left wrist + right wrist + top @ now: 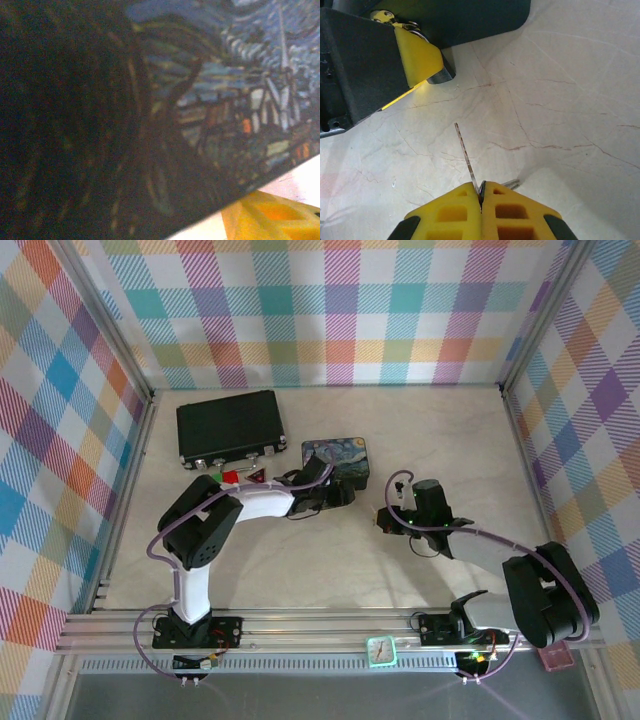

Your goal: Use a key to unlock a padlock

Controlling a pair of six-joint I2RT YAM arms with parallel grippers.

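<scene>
- Across the pale marbled table, walled in by checked cloth, both arms reach toward the middle.
- At the far left lies a black case, closed, with its silver latches on the near side.
- Just right of the case sits the blue starry-night tin. In the left wrist view its painted surface is very close to the camera.
- Against the tin's near side is the left gripper. One yellow finger shows low beside the tin. I cannot tell whether its fingers stand wide or closed.
- Near it on the right, but apart from it, is the right gripper, its yellow fingers pressed together with the key pinched between them.
- Just in front of the case lies a red triangle piece.
- The key sticks out of the right fingertips as a thin grey blade, slanting up and a little left toward the left gripper. Its tip is free above the table, and its head pokes out at the right side of the fingers.
- The padlock seems to be the small brassy piece with thin silver loops at the top of the left gripper's yellow finger in the right wrist view. It is well apart from the key's tip, and I cannot tell whether it is gripped.
</scene>
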